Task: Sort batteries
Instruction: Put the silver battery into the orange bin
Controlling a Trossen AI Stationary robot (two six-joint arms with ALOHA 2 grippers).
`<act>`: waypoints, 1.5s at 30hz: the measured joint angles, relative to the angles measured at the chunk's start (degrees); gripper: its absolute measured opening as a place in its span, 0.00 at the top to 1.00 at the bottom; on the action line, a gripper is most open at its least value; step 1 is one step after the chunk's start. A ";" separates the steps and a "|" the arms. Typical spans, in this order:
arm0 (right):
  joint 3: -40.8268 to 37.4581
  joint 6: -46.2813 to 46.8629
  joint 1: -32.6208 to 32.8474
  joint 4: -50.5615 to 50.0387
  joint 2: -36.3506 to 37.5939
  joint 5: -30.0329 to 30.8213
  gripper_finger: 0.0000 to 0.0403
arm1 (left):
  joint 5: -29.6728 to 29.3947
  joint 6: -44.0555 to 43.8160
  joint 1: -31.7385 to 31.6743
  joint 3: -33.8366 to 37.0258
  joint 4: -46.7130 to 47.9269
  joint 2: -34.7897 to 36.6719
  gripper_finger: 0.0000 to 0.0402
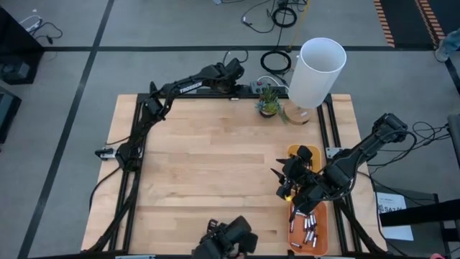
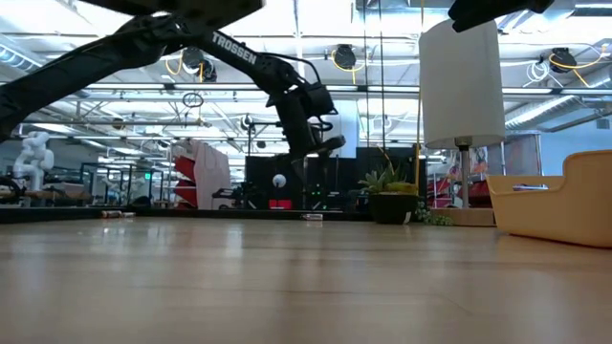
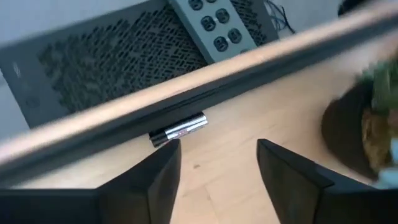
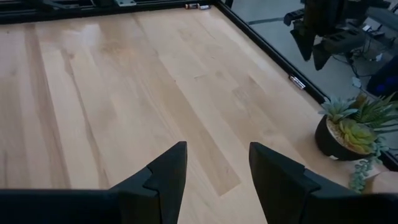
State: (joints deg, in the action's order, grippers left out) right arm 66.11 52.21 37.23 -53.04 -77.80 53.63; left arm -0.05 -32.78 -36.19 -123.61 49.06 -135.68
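Batteries (image 1: 307, 233) lie in a loose heap in the orange tray (image 1: 321, 223) at about 5 o'clock on the surface (image 1: 208, 173), seen from overhead. One more battery (image 3: 179, 129) lies at the far edge, roughly 12 o'clock, against the dark frame rail; it shows as a small cell (image 1: 234, 97) from above. Yellow tray (image 1: 295, 152) sits just beyond the orange one, toward 3 o'clock.

Left pincer (image 3: 217, 168) hovers right over that edge battery, fingers about half open, holding nothing. Right pincer (image 4: 214, 171) is poised above the trays, aimed across the bare wood, fingers also parted and empty.

Judgement: left arm looks set for a pick at the rail.

Risks:
- The cell lies tight to the frame, so one finger may hit the rail and fail to close around it.
- A round cell may roll or get nudged off the edge onto the floor.
- Potted plant (image 1: 269, 101) and lamp (image 1: 315, 70) stand near, at about 1 o'clock; a wide swing could knock them.
- Right pincer is held high, to one side of the heap; a low descent could scatter cells or shove a tray.
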 joint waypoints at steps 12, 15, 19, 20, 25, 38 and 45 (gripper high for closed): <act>0.00 -2.60 0.00 -0.20 0.00 0.24 0.59 | -0.23 -10.33 0.27 2.04 -1.94 -0.64 0.16; 0.00 -3.55 0.00 -0.06 0.00 0.27 0.59 | 2.18 -12.26 0.31 2.05 -1.57 -2.50 0.15; 0.00 -3.62 0.00 -0.14 0.00 0.26 0.59 | 4.48 -14.84 -0.02 2.06 0.56 -5.66 0.15; 0.00 -3.74 0.00 -0.24 0.00 0.26 0.59 | 4.65 -14.95 -0.03 1.96 0.39 -6.08 0.15; 0.00 -3.85 0.00 -0.37 0.00 0.22 0.59 | 3.95 -14.87 -0.47 0.80 0.35 -7.14 0.15; 0.00 -3.60 0.00 -0.46 0.00 0.02 0.59 | 3.87 -14.42 -3.10 0.09 -2.47 -7.52 0.15; 0.00 -3.57 0.00 -0.44 0.00 0.02 0.59 | 3.70 -11.88 -3.84 0.10 -2.88 -7.58 0.15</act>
State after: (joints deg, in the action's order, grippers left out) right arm 66.11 48.64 37.23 -53.47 -77.80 53.65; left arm 3.65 -44.66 -40.03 -123.51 46.18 -143.26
